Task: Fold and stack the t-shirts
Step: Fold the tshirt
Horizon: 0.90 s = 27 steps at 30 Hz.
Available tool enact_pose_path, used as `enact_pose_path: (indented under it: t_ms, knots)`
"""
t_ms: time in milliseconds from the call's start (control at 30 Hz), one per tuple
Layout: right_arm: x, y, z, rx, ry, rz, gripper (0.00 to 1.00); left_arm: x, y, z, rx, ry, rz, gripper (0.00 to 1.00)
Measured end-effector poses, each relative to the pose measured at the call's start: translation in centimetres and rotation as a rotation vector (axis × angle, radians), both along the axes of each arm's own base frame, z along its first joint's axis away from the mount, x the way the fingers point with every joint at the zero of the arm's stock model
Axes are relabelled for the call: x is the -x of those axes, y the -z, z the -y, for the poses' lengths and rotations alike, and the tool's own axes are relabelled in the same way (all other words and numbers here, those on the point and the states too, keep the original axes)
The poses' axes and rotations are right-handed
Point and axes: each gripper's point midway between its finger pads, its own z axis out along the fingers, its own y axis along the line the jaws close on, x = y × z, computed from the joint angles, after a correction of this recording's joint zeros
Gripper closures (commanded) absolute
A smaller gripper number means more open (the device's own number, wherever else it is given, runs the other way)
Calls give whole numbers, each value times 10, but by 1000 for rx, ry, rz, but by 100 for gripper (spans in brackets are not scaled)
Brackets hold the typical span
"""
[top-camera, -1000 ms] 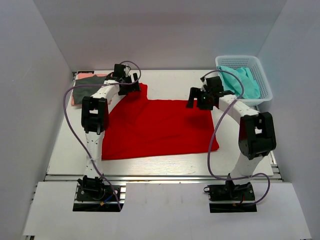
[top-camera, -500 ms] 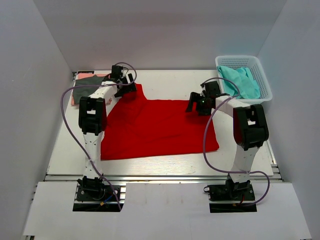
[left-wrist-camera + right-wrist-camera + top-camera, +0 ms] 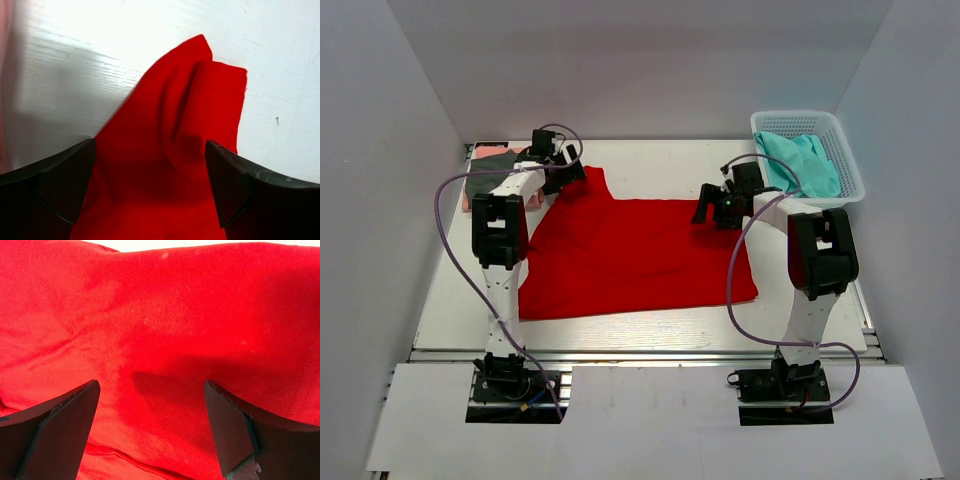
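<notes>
Fingers (image 3: 60, 185) of your left gripper (image 3: 560, 172) stand wide apart, straddling the bunched sleeve of the red t-shirt (image 3: 640, 255) at the upper left of the top view, clamped on nothing. Your right gripper (image 3: 716, 208) is spread just as wide over the shirt's far right edge. Over the last second your left arm has slid leftward and the shirt's left side has spread out with it, so it lies nearly flat on the table (image 3: 660, 160). Smoothing looks about done and folding should come next. The dark grey and pink shirts (image 3: 488, 170) sit stacked at the upper left.
</notes>
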Motion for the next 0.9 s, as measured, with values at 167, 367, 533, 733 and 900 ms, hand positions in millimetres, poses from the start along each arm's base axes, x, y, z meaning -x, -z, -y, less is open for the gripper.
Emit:
enact_pose_path:
  t_ms: [167,367,533,733,900]
  knots:
    - [-8,-8,-1,1,-16,34,10,5,2,-11,-26,-84,-42,0]
    - [-14,-17,0,-2,-13,62,10,11,5,-19,-26,-185,-75,0]
    - [-15,-17,2,6,-5,63,10,28,4,-25,-16,-259,-112,0]
    - [-16,-20,3,12,-4,74,10,34,1,-28,-19,-278,-107,0]
    - [-19,-26,3,19,-19,97,10,7,-33,-22,-21,-202,3,0]
